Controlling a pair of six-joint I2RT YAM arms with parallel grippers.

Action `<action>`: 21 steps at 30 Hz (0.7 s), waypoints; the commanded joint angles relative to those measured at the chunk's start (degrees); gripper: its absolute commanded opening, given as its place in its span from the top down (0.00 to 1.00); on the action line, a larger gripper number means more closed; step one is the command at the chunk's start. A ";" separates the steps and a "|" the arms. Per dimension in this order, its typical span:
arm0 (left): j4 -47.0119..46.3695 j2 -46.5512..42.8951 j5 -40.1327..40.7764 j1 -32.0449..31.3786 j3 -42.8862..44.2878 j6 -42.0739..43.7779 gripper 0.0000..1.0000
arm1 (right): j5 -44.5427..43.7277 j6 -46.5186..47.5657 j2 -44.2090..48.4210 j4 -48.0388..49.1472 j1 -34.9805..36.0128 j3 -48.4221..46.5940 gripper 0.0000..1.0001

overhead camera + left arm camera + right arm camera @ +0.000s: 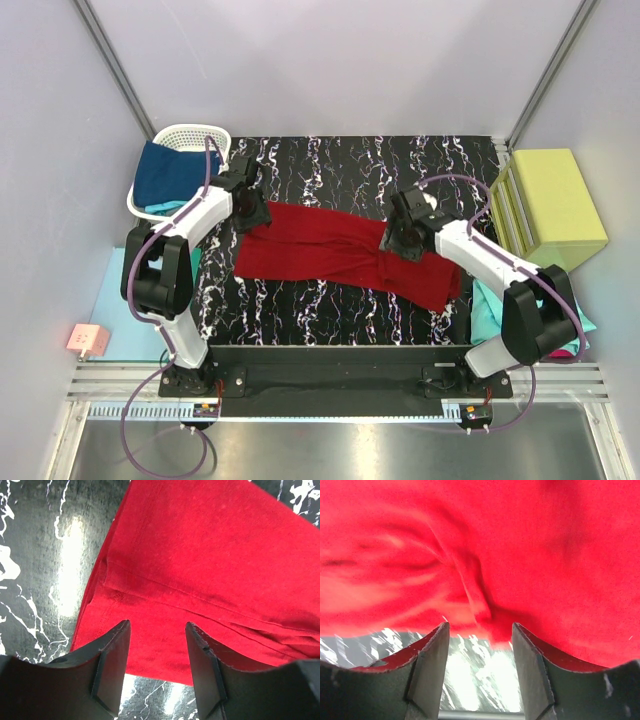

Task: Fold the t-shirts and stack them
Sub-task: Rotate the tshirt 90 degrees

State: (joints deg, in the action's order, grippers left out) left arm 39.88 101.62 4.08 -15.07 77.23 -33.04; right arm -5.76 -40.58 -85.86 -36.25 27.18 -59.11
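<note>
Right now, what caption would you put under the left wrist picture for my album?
Open left gripper poised over the red t-shirt spread on the black marbled table.

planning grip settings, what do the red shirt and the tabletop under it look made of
Red shirt: soft matte knit cloth, likely cotton; it creases and shows a stitched hem.
Tabletop: hard glossy black surface with white veins and glare spots; stone or printed laminate, cannot tell.
</note>
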 commanded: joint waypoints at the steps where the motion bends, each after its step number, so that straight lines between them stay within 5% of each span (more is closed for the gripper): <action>1: -1.91 -1.78 0.94 -0.31 -0.68 -0.36 0.48 | -5.84 0.23 -1.75 0.66 -2.82 -5.48 0.42; 9: -2.61 -2.48 0.76 -1.01 -3.05 -0.54 0.48 | -0.93 0.59 -9.41 0.92 -3.62 -4.71 0.55; 18: -3.49 -2.05 0.32 -1.98 -4.37 -0.80 0.48 | 10.76 2.25 -7.12 5.58 -2.39 0.58 0.55; 21: -3.40 -1.96 0.93 -1.98 -3.67 -0.45 0.49 | 5.62 2.17 -5.99 3.12 -2.31 -0.04 0.55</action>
State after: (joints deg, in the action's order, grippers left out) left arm 38.83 101.60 4.12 -16.80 72.84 -33.12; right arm 1.08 -39.24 -95.53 -33.52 24.18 -58.63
